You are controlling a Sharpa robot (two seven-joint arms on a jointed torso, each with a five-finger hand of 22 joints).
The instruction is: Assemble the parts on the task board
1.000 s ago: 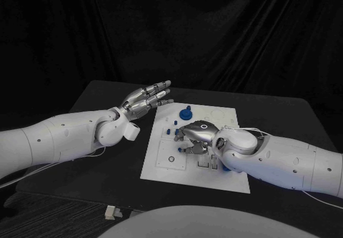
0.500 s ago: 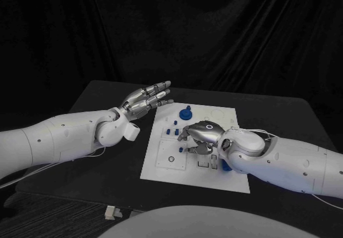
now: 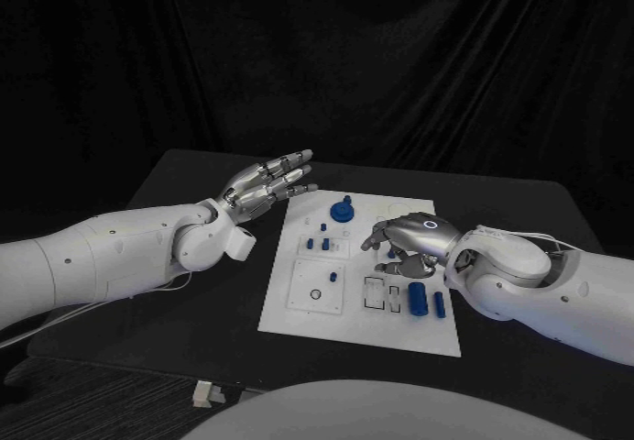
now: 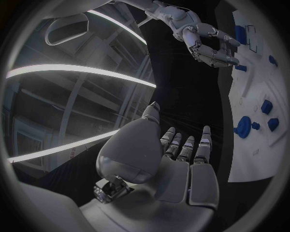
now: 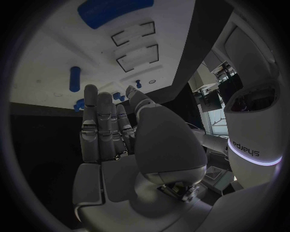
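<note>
The white task board (image 3: 301,310) lies mid-table. On its far part stands a blue round knob (image 3: 343,213) with small blue pieces (image 3: 317,244) close by. Two long blue parts (image 3: 418,298) lie at its near right, beside outlined slots (image 3: 380,295). My right hand (image 3: 407,242) hovers over the board's right middle, fingers apart and drooping, with nothing in them. In the right wrist view the right hand (image 5: 118,145) is empty, with a blue block (image 5: 115,10) and a blue peg (image 5: 74,79) on the board beyond. My left hand (image 3: 271,181) floats open off the board's far left corner; the left wrist view shows this left hand (image 4: 178,164) flat, near the knob (image 4: 243,126).
The black table (image 3: 185,183) ends close to the board's near edge and drops off at the left. A small ring (image 3: 316,294) sits on the board's near left. My white right forearm (image 3: 555,284) lies over the table's right side.
My right hand has risen off the board's middle and drawn back to the right, uncovering the slots and the long blue parts. The left hand has stayed still.
</note>
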